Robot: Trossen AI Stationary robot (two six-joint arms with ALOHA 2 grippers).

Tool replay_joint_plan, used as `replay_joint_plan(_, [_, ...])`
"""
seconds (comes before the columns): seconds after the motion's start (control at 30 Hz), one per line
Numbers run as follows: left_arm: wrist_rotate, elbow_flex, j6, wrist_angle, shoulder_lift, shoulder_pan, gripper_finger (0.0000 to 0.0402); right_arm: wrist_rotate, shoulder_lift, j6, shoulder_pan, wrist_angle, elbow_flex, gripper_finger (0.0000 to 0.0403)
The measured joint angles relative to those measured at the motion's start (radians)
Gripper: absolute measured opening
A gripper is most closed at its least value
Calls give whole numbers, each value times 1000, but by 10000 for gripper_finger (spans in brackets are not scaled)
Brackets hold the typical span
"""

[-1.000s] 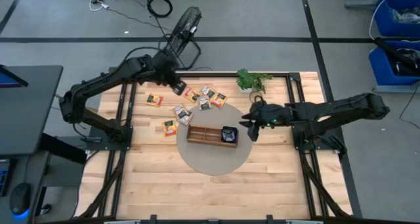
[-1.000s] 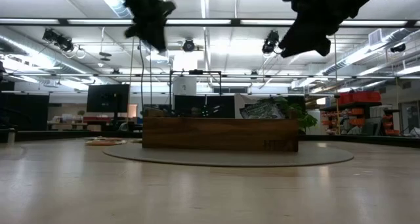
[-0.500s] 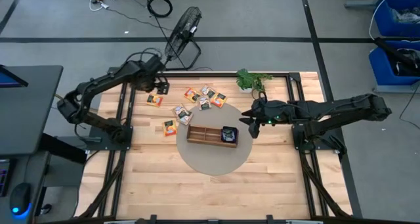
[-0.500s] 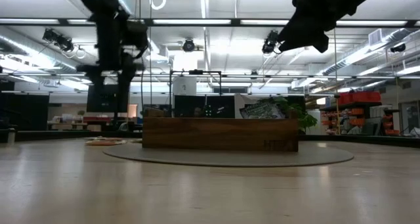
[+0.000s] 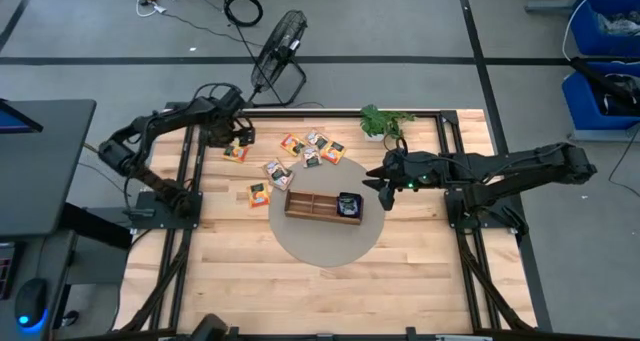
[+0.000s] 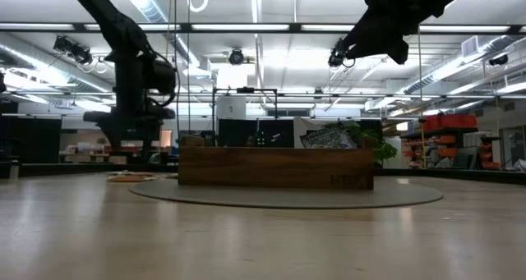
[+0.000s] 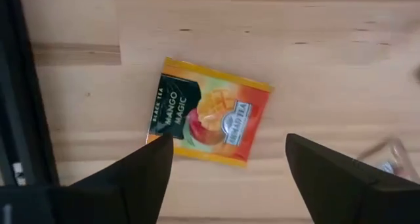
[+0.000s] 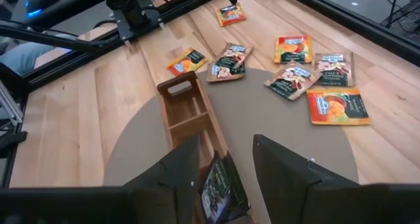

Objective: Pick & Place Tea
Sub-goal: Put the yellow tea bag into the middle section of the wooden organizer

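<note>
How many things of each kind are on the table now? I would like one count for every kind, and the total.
tea packets loose on the table: 8
dark tea packet in the tray: 1 visible
wooden tray: 1
round mat: 1
potted plant: 1
Total: 12

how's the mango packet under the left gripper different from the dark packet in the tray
The mango packet is orange and yellow; the dark packet is nearly black. The mango packet lies flat on the bare table, apart from the rest; the dark packet sits in an end compartment of the wooden tray. The open left gripper is over the mango packet; the right gripper is to the right of the dark one. Both are flat, square tea packets.
</note>
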Motion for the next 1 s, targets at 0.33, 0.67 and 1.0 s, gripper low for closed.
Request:
replay_joint_plan(0.33, [-5, 30, 30, 0, 160, 11, 295, 1, 0, 34, 0, 2, 0, 151])
replay_joint_plan(0.67, [-9, 49, -13, -21, 187, -2, 295, 5, 0, 25, 0, 6, 0, 151])
replay_joint_plan(1.0, [-14, 53, -46, -13, 233, -57, 281, 6, 0, 3, 0, 6, 0, 151])
